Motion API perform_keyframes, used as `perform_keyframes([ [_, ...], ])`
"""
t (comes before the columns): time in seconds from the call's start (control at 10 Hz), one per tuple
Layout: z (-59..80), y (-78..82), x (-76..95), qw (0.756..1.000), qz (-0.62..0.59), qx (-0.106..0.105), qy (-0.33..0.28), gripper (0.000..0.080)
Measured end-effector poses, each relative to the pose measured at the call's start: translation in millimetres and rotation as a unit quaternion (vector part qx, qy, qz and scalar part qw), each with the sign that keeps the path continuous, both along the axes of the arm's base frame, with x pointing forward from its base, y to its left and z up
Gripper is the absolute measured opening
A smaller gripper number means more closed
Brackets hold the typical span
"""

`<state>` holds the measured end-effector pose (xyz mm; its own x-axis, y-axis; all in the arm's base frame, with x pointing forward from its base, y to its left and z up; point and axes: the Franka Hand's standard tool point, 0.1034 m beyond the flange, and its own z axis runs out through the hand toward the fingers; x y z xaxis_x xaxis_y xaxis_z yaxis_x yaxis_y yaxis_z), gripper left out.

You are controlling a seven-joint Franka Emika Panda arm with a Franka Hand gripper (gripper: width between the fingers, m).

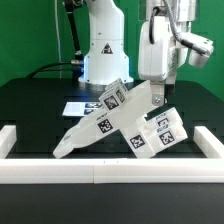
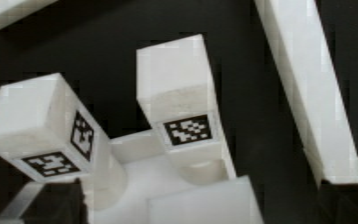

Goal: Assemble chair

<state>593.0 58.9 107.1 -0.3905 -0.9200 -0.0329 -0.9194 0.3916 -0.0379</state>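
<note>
Chair: hard white plastic, stiff, likely light but slick. Your tool hangs jaws apart, gripping nothing; take a leg across its flat sides.

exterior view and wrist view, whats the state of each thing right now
chair: partly assembled, lying tilted on the table behind the front rail, not upright
chair legs: two blocks attached, sticking up out of the slab
pincer: open, empty, right above the chair
marker board: flat on the table behind the chair
border rails: lying on the table, in from its edge
</note>
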Motion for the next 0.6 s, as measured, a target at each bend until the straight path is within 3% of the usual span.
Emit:
perform_keyframes([
  [0.6,-0.2,0.2,-0.1,1.0,0.002,0.0,0.0,0.0648],
])
